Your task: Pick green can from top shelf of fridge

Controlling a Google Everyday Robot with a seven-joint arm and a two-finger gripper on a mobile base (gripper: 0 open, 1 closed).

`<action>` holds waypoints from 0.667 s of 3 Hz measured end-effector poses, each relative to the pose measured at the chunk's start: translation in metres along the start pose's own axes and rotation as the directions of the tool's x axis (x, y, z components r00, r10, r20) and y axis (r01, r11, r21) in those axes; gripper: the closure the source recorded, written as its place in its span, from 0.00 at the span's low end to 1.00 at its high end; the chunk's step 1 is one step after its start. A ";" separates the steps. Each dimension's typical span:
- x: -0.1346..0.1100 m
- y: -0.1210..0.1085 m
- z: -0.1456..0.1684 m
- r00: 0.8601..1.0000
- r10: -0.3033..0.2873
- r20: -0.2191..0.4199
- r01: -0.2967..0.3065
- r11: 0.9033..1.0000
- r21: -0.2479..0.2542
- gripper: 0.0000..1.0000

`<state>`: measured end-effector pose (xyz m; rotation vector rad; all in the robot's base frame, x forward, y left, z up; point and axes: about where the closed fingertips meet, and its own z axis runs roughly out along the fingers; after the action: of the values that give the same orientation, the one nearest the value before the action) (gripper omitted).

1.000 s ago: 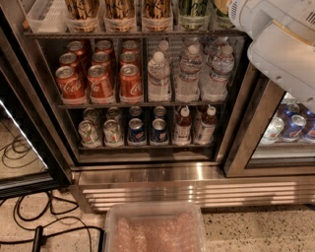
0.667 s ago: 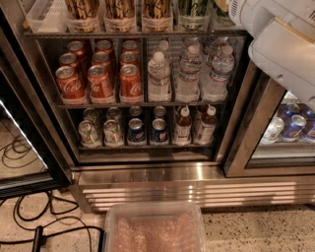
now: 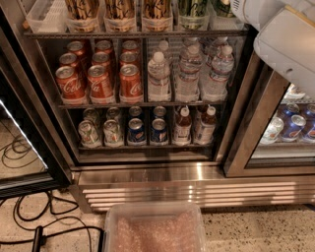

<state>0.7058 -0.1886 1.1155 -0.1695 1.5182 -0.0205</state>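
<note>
Barely anything has moved in the past second: the robot's white arm (image 3: 290,44) hangs at the upper right of the fridge (image 3: 147,174), its hand out of sight above the top edge, grip impossible to tell. The green can (image 3: 193,12) stands in a clear bin on the top shelf (image 3: 133,34); a misjudged reach could topple the neighbouring brown-gold cans (image 3: 120,10).

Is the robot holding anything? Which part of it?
Cannot tell: the gripper is out of view; only the white arm shows, upper right. The green can stands on the top shelf.
</note>
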 end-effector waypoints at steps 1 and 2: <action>0.000 0.000 0.000 1.000 0.000 0.000 0.000 1.000 0.000 1.00; -0.040 0.010 -0.031 0.998 -0.047 0.037 0.047 0.999 0.004 1.00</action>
<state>0.6716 -0.1769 1.1526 -0.2020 1.4767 -0.0565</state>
